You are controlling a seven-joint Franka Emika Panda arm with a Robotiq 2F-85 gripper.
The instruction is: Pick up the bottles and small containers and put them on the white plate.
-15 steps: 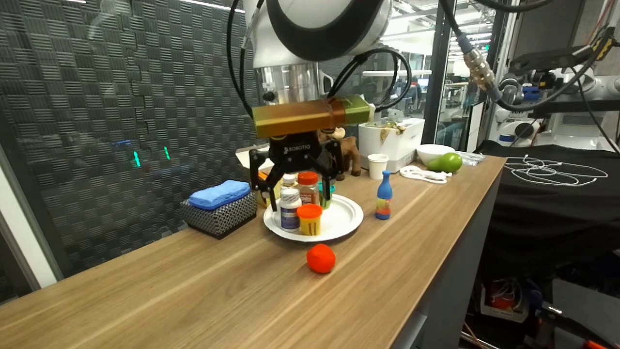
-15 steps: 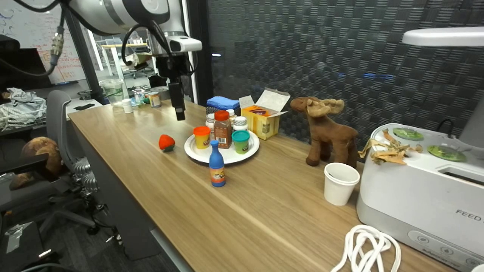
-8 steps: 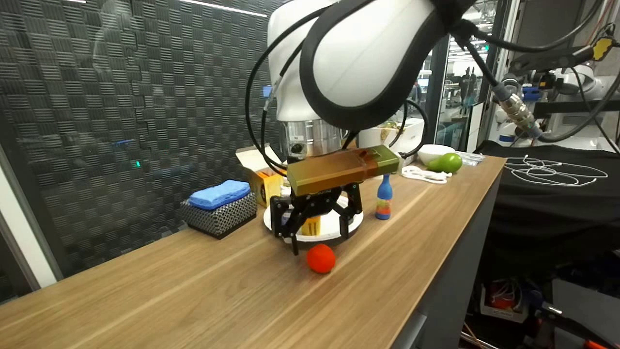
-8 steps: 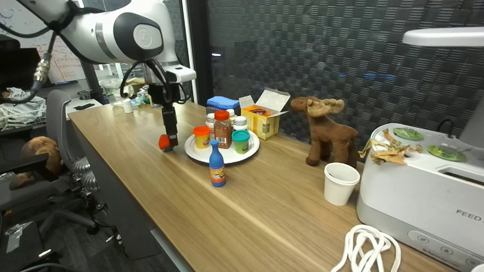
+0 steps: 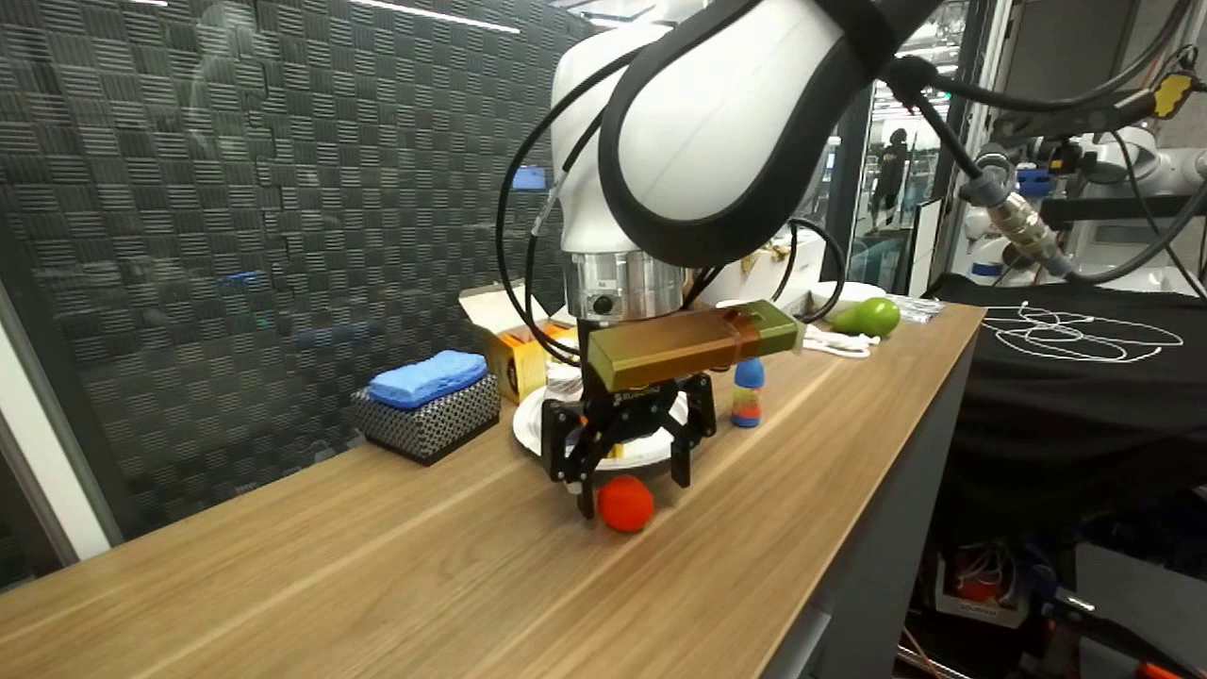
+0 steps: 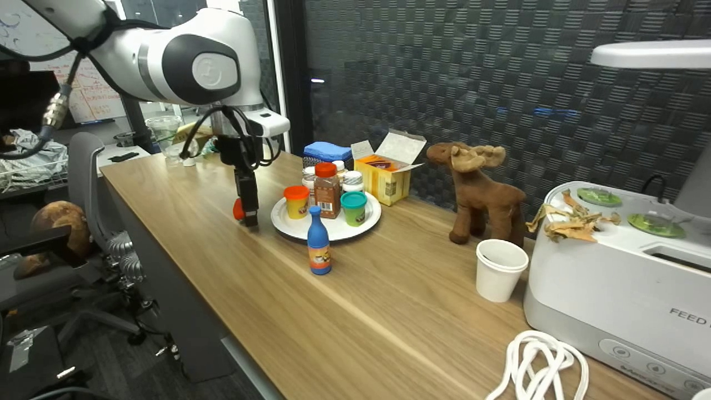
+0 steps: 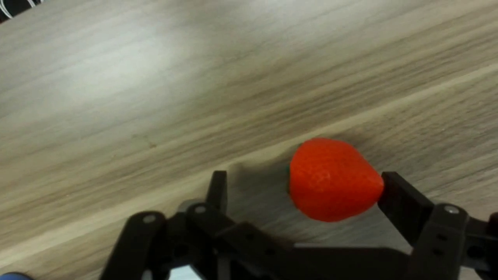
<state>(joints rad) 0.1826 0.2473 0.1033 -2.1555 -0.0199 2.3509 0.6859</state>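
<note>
- Step (guess): pick setup on strawberry, on desk near plate; not a btl/container, so off-task.
- Pincer: spread wider than strawberry, straddling it, nothing gripped; contact w/ tip unclear.
- On plate alr.: Play-Doh tubs, red-lid spice jar, white-capped btls.
- To do: blue btl, upright on desk, beside plate.
- Next (guess): centre + close on strawberry, or lift, go blue btl.

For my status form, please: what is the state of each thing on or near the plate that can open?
Pincer: open
Red-capped jar: closed
Orange-lidded Play-Doh tub: closed
Teal-lidded Play-Doh tub: closed
White-capped bottles: closed
Blue bottle: seems closed
Yellow carton: open
Patterned box: top covered, cannot tell
</note>
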